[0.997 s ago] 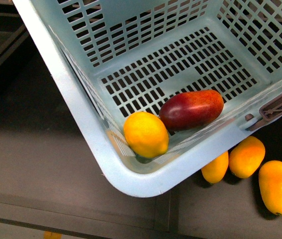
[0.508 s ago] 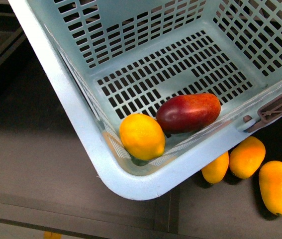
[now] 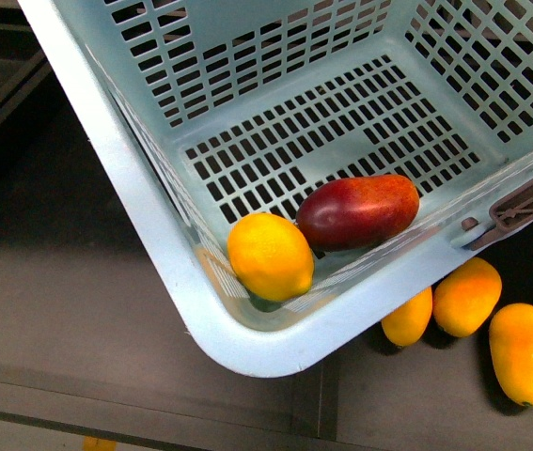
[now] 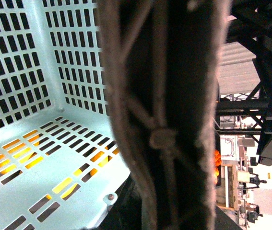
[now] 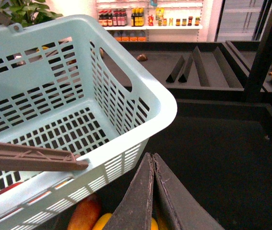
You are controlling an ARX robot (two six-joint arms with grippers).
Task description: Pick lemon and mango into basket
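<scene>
The lemon [image 3: 271, 256], a roundish orange-yellow fruit, rests in the light teal slotted plastic basket [image 3: 153, 235], touching the red-and-yellow oval mango [image 3: 358, 209] at its two o'clock. My right gripper [image 5: 153, 163] is pressed closed, empty; I judge the left clamps the brown handle [image 4: 162, 115], lifting.

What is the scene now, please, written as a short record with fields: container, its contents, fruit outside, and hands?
container: light teal slotted basket, brown handle
inside: lemon in the near corner, touching a red-and-yellow mango
outside: three yellow-orange fruits on the dark surface beside the basket
right hand: shut, empty, just outside the basket wall
left hand: view blocked by a blurred brown handle; state cannot be told
</scene>
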